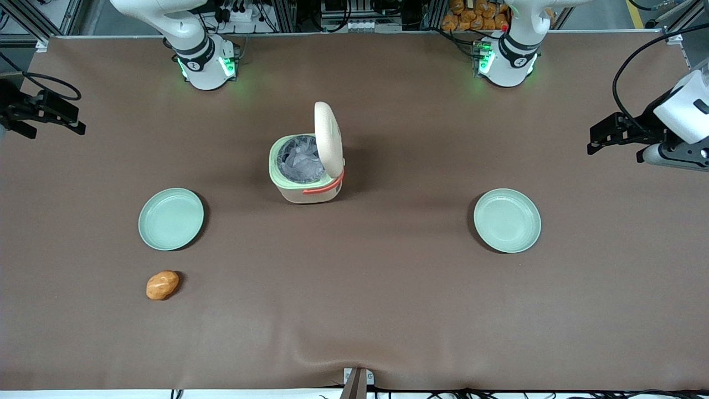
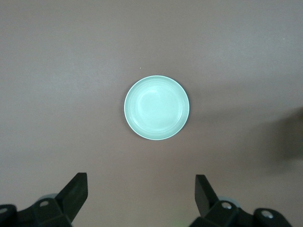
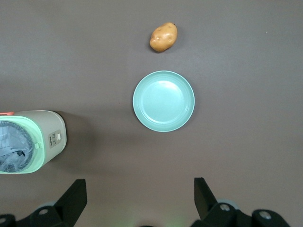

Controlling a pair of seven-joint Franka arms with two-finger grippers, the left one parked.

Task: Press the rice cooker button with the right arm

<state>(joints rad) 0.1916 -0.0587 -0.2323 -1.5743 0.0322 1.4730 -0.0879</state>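
Note:
The rice cooker (image 1: 306, 173) stands mid-table, beige with a pale green rim and a salmon-orange handle. Its domed lid (image 1: 328, 138) stands upright and open, so the foil-lined pot shows. The button does not show on the lid. The cooker also shows in the right wrist view (image 3: 33, 141), with a small pale panel (image 3: 56, 138) on its wall. My right gripper (image 1: 58, 130) hangs above the table toward the working arm's end, well away from the cooker. Its fingers (image 3: 75, 196) stand wide apart and hold nothing; the gripper (image 3: 139, 201) looks down at the table.
A pale green plate (image 1: 170, 218) (image 3: 163, 100) lies toward the working arm's end, with a potato (image 1: 162, 285) (image 3: 163, 37) nearer the front camera. A second green plate (image 1: 507, 220) (image 2: 156, 108) lies toward the parked arm's end. A brown cloth (image 1: 354, 310) covers the table.

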